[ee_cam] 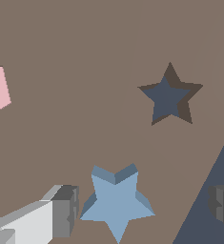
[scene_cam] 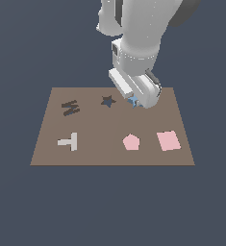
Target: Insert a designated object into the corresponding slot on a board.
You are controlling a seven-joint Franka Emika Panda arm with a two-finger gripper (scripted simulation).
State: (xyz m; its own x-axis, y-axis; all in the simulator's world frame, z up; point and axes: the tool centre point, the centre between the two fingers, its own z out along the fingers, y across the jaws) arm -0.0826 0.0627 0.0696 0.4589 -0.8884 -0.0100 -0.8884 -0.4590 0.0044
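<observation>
The light-blue star (ee_cam: 116, 200) lies flat on the brown board (ee_cam: 61, 138) near its far edge. My gripper (ee_cam: 144, 208) is low over it and open, one grey finger (ee_cam: 66, 209) close beside the star and the other finger (ee_cam: 223, 205) well apart from it. In the exterior view the star (scene_cam: 132, 100) shows only as a blue sliver under the gripper (scene_cam: 136, 102). The dark star-shaped slot (scene_cam: 108, 101) is empty, just toward the exterior view's left of the star on the board (scene_cam: 105, 129); the wrist view shows the slot (ee_cam: 169, 95) a short way beyond the star.
A dark M-shaped recess (scene_cam: 70, 107) sits at the far left of the board. Along the near row lie a grey T (scene_cam: 69, 141), a pink pentagon (scene_cam: 131, 141) and a pink square (scene_cam: 168, 140). The board's edge (ee_cam: 199, 190) runs close by the star.
</observation>
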